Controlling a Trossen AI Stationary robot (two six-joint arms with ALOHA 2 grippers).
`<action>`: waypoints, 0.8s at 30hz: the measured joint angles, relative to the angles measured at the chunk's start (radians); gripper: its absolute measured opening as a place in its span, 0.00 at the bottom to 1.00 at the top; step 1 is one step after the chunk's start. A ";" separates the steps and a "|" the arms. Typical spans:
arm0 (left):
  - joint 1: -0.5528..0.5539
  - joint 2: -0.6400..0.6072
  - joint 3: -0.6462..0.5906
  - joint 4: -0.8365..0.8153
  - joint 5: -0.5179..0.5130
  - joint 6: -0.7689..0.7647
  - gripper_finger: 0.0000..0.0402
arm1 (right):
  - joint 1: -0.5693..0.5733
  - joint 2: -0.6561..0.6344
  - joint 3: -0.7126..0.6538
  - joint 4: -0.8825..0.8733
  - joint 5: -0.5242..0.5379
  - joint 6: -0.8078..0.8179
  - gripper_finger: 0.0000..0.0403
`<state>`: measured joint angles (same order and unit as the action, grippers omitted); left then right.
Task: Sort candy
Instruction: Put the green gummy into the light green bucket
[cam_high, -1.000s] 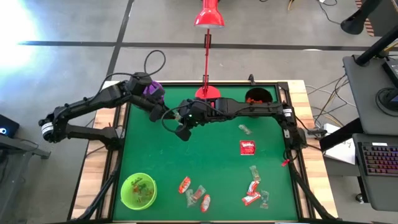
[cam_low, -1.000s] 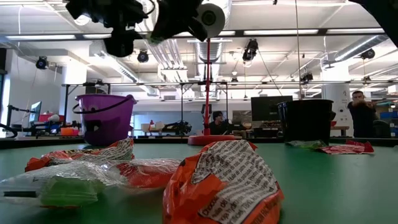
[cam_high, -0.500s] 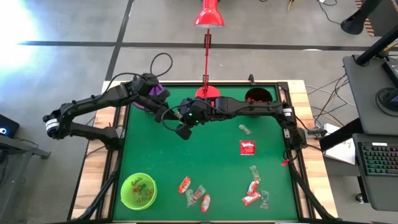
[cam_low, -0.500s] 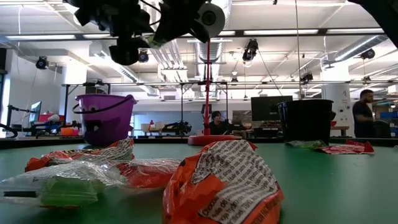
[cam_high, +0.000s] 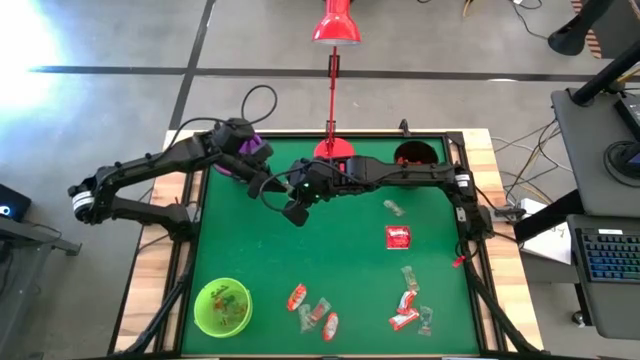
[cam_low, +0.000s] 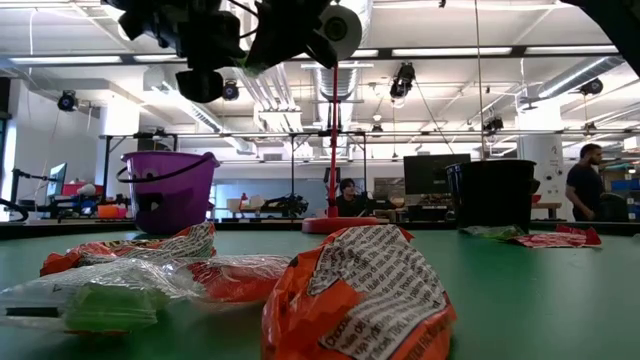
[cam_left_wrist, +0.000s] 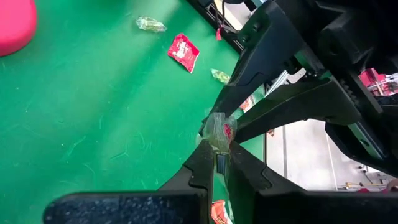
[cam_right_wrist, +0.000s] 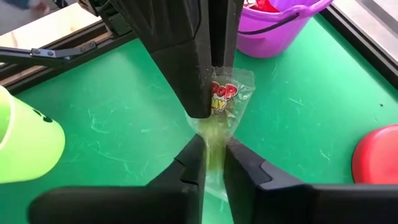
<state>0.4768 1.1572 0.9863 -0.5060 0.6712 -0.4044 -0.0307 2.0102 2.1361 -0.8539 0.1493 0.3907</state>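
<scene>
**Both end effectors pinch one sweet mid-air**

Left end effector (cam_left_wrist: 221, 160), wide apart a second ago, is now clamped on the clear-wrapped candy (cam_right_wrist: 225, 96) above the desk (cam_high: 340, 260), near the purple bucket (cam_right_wrist: 273, 25). Right end effector (cam_right_wrist: 213, 163) grips the wrapper's other end. More sweets (cam_high: 398, 236) lie on the desk's near and right parts.

Grippers: left gripper (cam_high: 282, 190) and right gripper (cam_high: 287, 196) are met tip to tip above the table (cam_high: 340, 260), left of centre, a clear-wrapped candy (cam_right_wrist: 225, 98) pinched between them.
Far edge: bucket (cam_high: 243, 152) at left corner, lamp base (cam_high: 333, 150) at middle, dark cup (cam_high: 412, 156) at right.
Near left corner: bowl (cam_high: 222, 306).
Near edge, centre to right: loose candies (cam_high: 312, 312) are scattered.
Right of centre: flat packet (cam_high: 398, 236).
</scene>
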 joint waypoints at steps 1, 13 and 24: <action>-0.001 0.001 0.000 0.000 0.000 0.000 0.02 | 0.000 0.000 0.000 -0.001 0.000 0.001 0.10; -0.005 -0.039 0.001 -0.188 0.004 0.039 0.00 | 0.012 -0.008 0.000 -0.043 -0.132 0.010 0.34; -0.239 -0.189 0.001 -0.389 -0.106 -0.015 0.00 | 0.083 -0.012 0.000 -0.161 -0.234 0.010 0.37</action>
<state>0.2381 0.9680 0.9874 -0.8952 0.5652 -0.4195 0.0526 1.9980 2.1357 -1.0152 -0.0850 0.4004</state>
